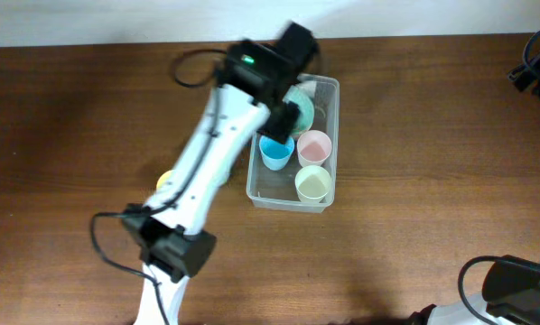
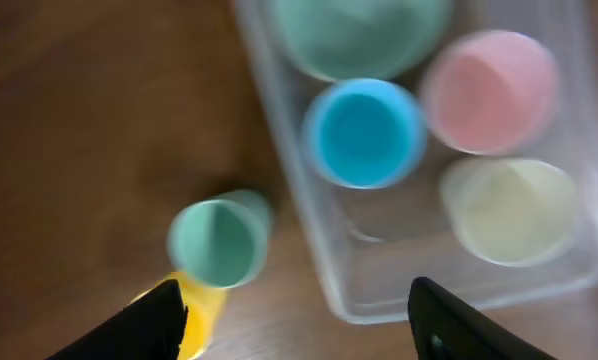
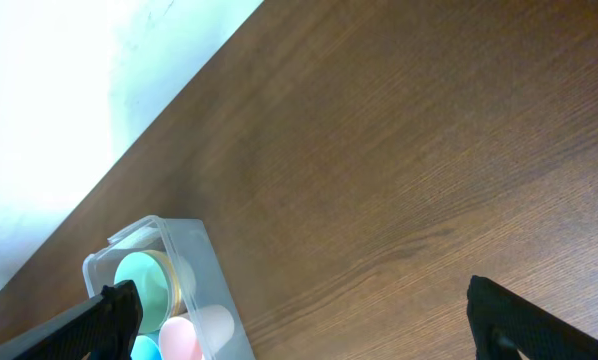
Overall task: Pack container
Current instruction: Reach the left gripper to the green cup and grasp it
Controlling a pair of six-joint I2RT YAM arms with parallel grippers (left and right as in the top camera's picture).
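Both are gaping empty: I'm hovering the left gripper (image 2: 299, 305) over the container (image 2: 399, 262), the right gripper (image 3: 304, 300) well apart.

The overhead camera is looking straight down at the table (image 1: 71, 108), both wrist cameras sharing the container (image 2: 379, 262), the left closer.

We see the left arm (image 1: 207, 158) rise from its base left of the middle of the bench's (image 1: 62, 135) near edge and stretch diagonally toward the far edge, its dark wrist (image 1: 268, 65) blurred in the overhead view. The left gripper (image 2: 301, 325) points down with its two dark fingertips spread wide and nothing between them. The right arm (image 1: 512, 287) sits tucked at the near right corner, and the right gripper (image 3: 314, 325) likewise stands wide apart and empty, looking across the bench at a slant.
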